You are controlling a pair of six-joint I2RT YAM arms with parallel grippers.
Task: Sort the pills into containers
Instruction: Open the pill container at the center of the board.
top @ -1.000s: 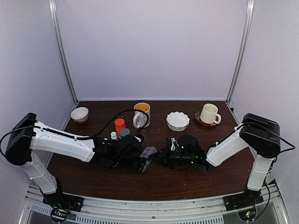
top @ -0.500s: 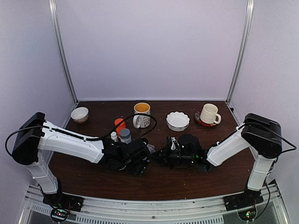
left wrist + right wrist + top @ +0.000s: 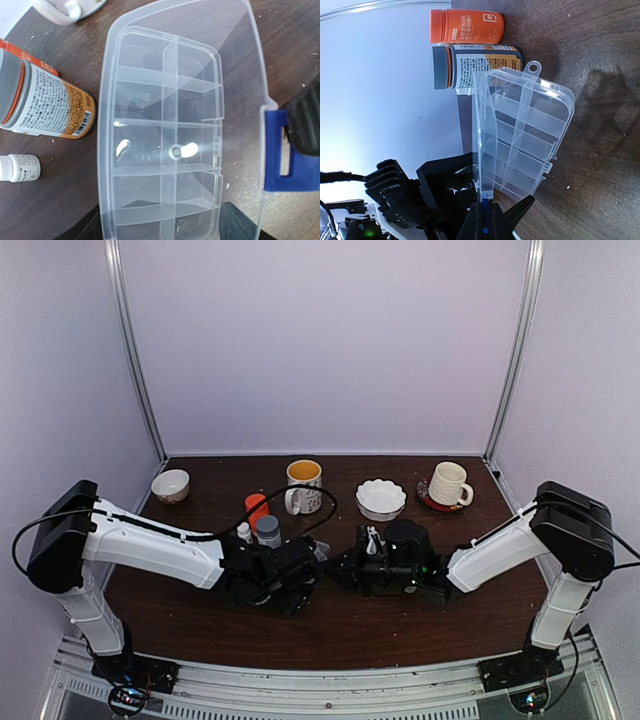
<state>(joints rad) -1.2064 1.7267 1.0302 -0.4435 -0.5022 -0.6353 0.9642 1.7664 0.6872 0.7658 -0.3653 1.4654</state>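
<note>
Left gripper [image 3: 300, 592] nearer box [image 3: 165, 150], lid [image 3: 478, 140] raised — pinched

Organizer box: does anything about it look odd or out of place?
The organizer box has its lid standing on edge, pinched at the blue latch by the right hand. Tiny pale specks lie scattered on the table around it.

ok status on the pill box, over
Left gripper spread wide, holding the organizer box. Right gripper shut on the raised lid at its blue clasp. Compartments look empty, no pills in view. Grey-capped bottle close alongside.
</note>
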